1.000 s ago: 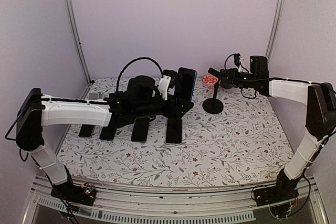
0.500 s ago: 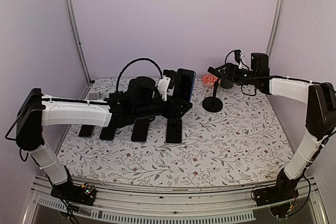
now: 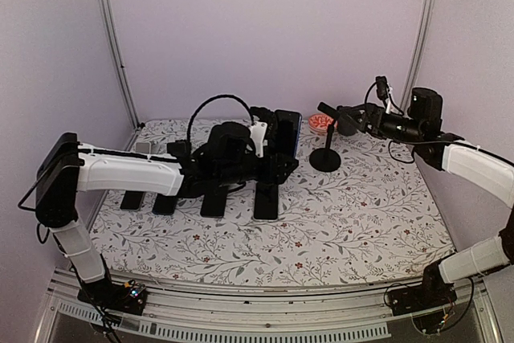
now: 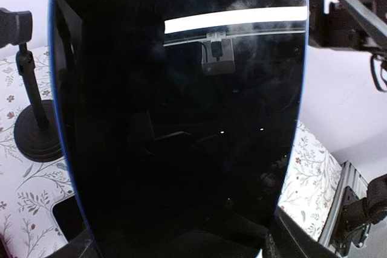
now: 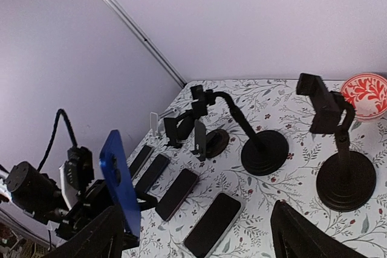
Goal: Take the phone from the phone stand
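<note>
The left gripper (image 3: 279,154) is closed on the phone (image 3: 287,129) and holds it upright above the bench (image 3: 361,214). In the left wrist view the dark screen fills almost the whole picture, with the fingers (image 4: 299,243) showing at its lower corners. In the right wrist view the phone's blue back faces the other arm. The phone stand (image 3: 326,158) rests on its round base just to the right of the left gripper, between the two grippers, and the phone is near it but not touching it. The right gripper (image 3: 347,122) hovers well in front of the phone stand, clear of its head. Its jaws are spread wide and it holds nothing. A red bowl (image 3: 320,123) sits on the bench just behind the phone stand, to the left of the right gripper. A row of spare phones (image 3: 266,200) lies flat on the bench on the near side of the left gripper, partly under that arm. The right wrist view also shows a gooseneck stand (image 5: 264,149) on the bench, farther from the right gripper than the phone stand.
</note>
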